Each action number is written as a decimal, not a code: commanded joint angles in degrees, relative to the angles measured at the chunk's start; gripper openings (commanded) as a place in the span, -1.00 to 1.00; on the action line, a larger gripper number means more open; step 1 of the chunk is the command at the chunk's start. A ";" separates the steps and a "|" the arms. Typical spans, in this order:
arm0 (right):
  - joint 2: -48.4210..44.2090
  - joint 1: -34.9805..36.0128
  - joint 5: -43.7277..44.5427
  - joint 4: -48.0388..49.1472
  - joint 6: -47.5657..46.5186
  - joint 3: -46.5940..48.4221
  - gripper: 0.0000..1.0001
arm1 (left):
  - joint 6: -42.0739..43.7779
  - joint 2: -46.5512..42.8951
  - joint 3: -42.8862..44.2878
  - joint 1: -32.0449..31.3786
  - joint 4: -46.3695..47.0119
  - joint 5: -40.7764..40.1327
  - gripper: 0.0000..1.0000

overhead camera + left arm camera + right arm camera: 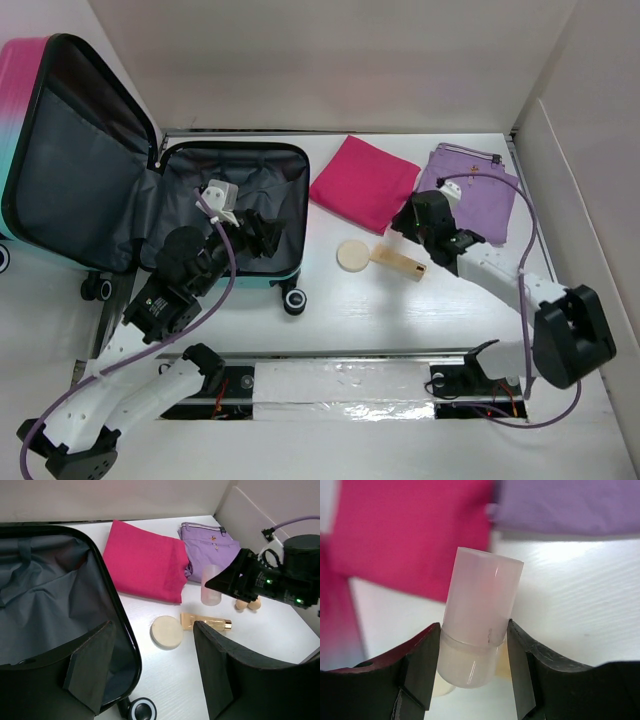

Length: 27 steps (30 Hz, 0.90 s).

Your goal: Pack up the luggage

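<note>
Luggage (85, 170) lay open at table's left, lid propped up. Pink cloth (362, 183) sat folded just beside its base, with purple cloth (470, 190) further right. L gripper (265, 232) hung over the base, jaws spread, nothing betw. them. R gripper (472, 635) pinched an upright frosted bottle (480, 615) low on both sides. Rec.: firm the hold, lift straight, then carry left. Obstructions en route: pink cloth, cream disc (352, 256), gold tube (400, 265). L gripper occupied the drop zone.
</note>
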 commanded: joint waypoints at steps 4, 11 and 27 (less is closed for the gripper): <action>1.11 13.27 -7.46 6.72 -3.78 11.75 0.00 | 0.45 -2.53 -0.38 0.21 2.09 -3.40 0.20; 16.50 22.77 -15.84 8.66 -7.74 36.46 0.95 | -0.44 -7.54 -1.69 0.21 2.80 -11.23 0.22; 9.20 12.94 0.08 0.91 -10.27 5.72 -0.23 | -0.44 -5.96 -1.52 0.21 2.89 -5.70 0.23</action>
